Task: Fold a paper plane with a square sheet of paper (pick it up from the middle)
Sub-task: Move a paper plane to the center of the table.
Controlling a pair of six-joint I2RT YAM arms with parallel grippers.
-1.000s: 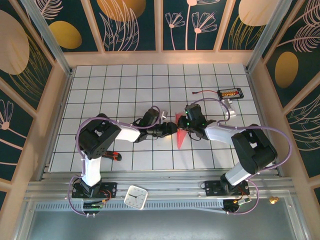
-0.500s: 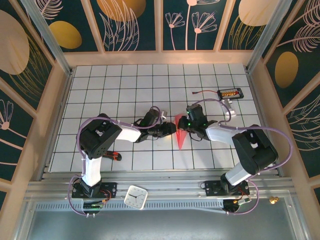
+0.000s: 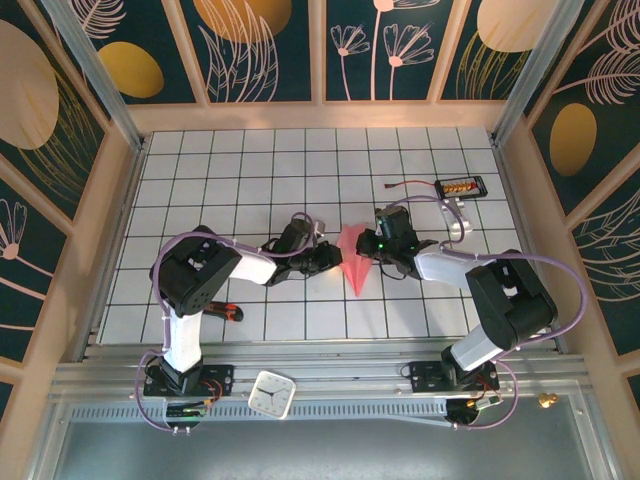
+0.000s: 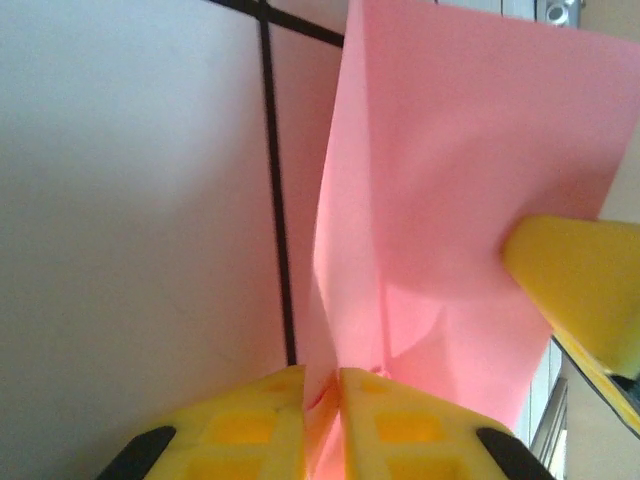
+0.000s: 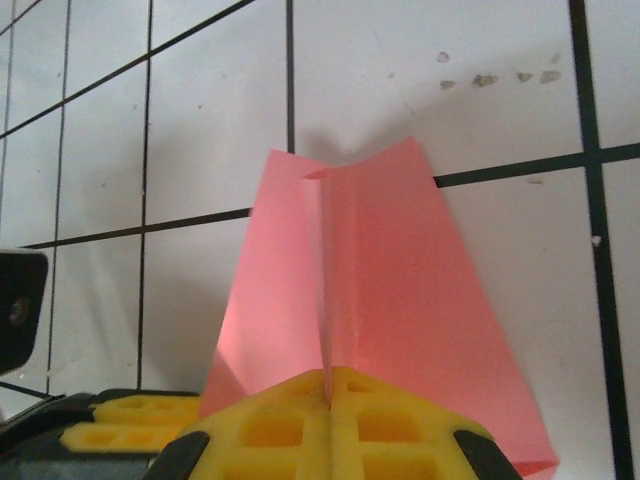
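Left gripper (image 4: 322, 388) is closing on a fold of the paper plane (image 3: 352, 264), near the centre of the overhead view, and right gripper (image 5: 328, 388) is pinched shut on its centre ridge. Pulling the two apart could tear the thin, matte salmon paper or flatten its sharp creases, and it might slip from the waffled yellow pads (image 5: 270, 435)
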